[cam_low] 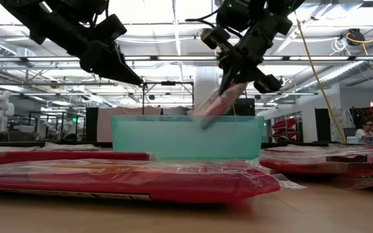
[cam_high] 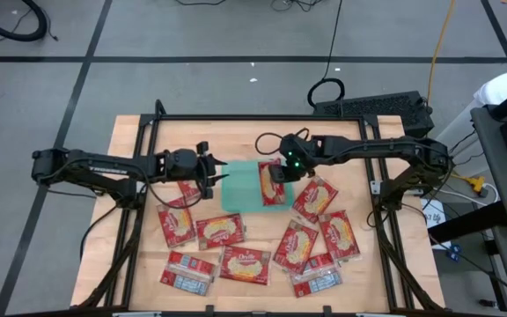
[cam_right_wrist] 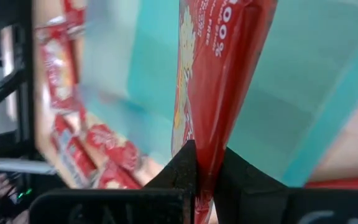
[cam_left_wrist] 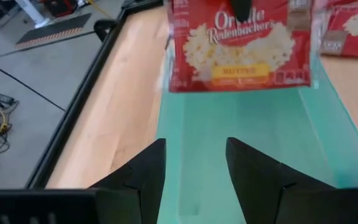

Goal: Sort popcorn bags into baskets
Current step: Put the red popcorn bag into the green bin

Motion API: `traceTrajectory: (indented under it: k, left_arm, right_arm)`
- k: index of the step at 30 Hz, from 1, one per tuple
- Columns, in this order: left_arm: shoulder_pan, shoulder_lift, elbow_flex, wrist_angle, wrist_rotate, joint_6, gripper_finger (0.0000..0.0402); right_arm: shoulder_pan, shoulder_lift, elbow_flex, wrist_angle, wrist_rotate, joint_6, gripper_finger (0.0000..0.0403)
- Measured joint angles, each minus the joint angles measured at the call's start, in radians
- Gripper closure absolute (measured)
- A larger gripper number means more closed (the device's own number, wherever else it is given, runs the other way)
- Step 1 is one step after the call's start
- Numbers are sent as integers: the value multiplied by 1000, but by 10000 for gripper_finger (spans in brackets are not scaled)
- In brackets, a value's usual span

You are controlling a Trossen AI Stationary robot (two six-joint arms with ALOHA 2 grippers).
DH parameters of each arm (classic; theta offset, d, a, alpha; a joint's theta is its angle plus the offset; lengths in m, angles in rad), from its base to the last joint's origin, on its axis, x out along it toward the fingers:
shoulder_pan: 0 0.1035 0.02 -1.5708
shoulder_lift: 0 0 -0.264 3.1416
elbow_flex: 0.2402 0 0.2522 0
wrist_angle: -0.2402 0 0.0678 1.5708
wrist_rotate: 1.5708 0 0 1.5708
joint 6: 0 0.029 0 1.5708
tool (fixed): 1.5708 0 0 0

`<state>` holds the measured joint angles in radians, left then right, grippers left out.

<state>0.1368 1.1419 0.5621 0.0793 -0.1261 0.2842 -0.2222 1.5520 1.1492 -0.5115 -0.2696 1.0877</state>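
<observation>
A: Item one, the teal tray (cam_high: 238,195). Where is it set?

B: It is set on the wooden table (cam_high: 130,141), near the middle, between the two arms. Its floor is seen bare on the left arm's side.

A: Item two, the right gripper (cam_high: 278,173)?

B: It is held above the tray's right half. Its fingers (cam_right_wrist: 182,165) are pinched shut on the top edge of one popcorn bag (cam_low: 214,105). The bag is hung tilted over the tray, its lower end dipped below the tray's rim in the low view; whether the floor is touched cannot be told.

A: Item three, the left gripper (cam_high: 211,173)?

B: It is poised just left of the tray, at the rim, raised above the table. Its jaws are parted, and nothing is seen between them. From its wrist camera the held bag's cream-yellow picture face is shown beyond the tray floor.

A: Item four, remaining stock?

B: The loose bags (cam_high: 221,231) are spread flat on the table, in front of the tray and to its front left and front right, some overlapping. Two grey-white-panel faces are noted at the table's front edge
</observation>
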Motion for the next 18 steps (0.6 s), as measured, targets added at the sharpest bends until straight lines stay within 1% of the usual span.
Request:
traceTrajectory:
  k: [4, 10, 14, 18]
  left_arm:
    - [-1, 1, 0, -10, 0, -34, 229]
    - [-2, 1, 0, -18, -5, -31, 229]
    - [-2, 1, 0, -16, -15, -29, 229]
    - [-3, 1, 0, -38, -15, -37, 229]
  right_arm:
    - [0, 0, 0, -22, 31, 26, 385]
    - [-13, 3, 0, -50, 24, 27, 385]
    - [-27, 35, 0, -49, 15, 20, 385]
    - [-26, 92, 1, -36, -22, -17, 385]
